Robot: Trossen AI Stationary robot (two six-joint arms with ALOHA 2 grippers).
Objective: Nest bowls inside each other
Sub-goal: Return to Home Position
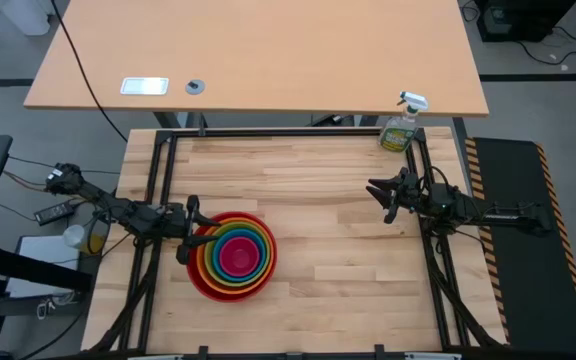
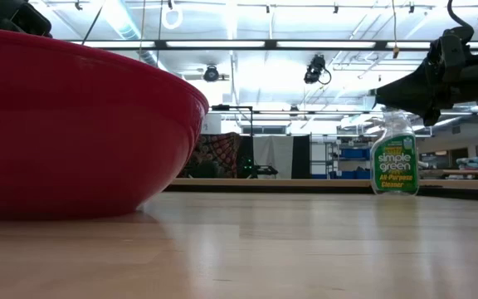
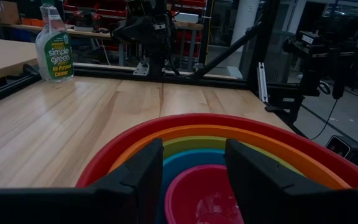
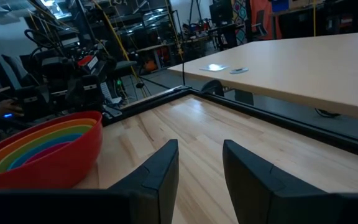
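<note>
I see smooth round plastic bowls nested. Left gripper at their rim, right gripper well apart; both jaws half-open, empty.

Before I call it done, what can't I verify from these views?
Low view: the red bowl hides whatever sits inside it and runs off the left edge.
Left wrist view: the open left gripper covers part of the pink bowl; the bottom edge crops it.
High view: the spray bottle label is too small.

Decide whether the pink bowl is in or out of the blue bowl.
In: the pink bowl sits inside the blue bowl, within its rim.
</note>
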